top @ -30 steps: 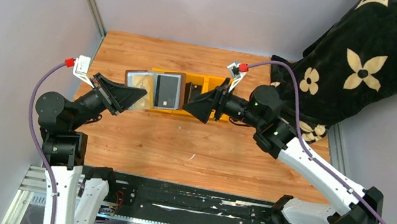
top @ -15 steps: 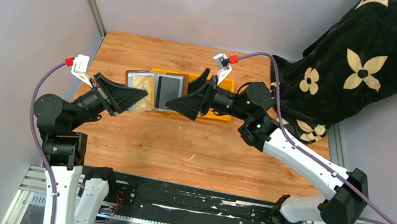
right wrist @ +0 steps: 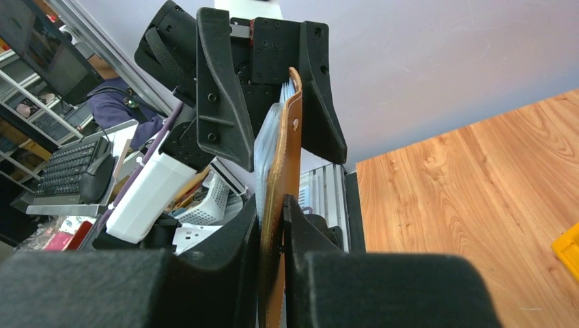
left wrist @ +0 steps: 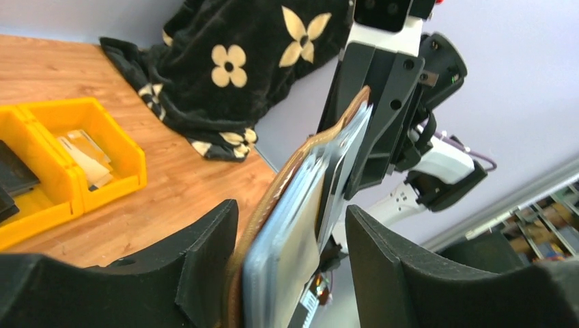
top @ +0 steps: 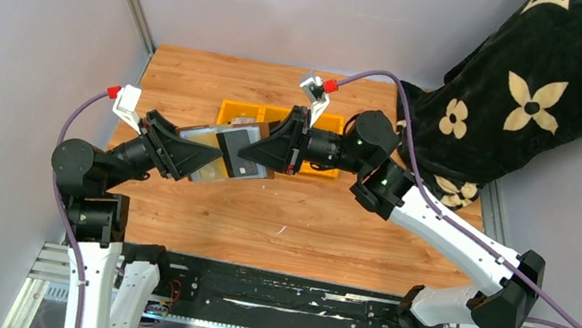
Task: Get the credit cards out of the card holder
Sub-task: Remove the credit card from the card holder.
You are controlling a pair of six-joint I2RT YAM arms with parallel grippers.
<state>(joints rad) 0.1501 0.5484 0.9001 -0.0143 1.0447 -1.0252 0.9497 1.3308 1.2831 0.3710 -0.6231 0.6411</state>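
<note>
The card holder [top: 224,154] hangs open above the table between both arms, brown leather outside, grey and dark inside. My right gripper [top: 265,150] is shut on its right half; in the right wrist view the leather edge [right wrist: 283,171] is pinched between the jaws of the right gripper [right wrist: 272,212]. My left gripper [left wrist: 292,232] is open around the left half: the card holder [left wrist: 300,205] leans on one finger [left wrist: 205,260], with a gap to the other finger. Thin grey layers show in the holder. Pale credit cards [left wrist: 85,154] lie in a yellow bin.
Yellow bins [top: 277,116] stand on the wooden table behind the holder; the yellow bins [left wrist: 102,137] also show in the left wrist view. A black blanket with tan flowers [top: 542,88] drapes the far right corner. Grey walls close in left and back.
The right gripper moved in from the right and shut on the holder's right half. The left gripper opened its jaws. The holder came nearer, off the bins, and tilted.
</note>
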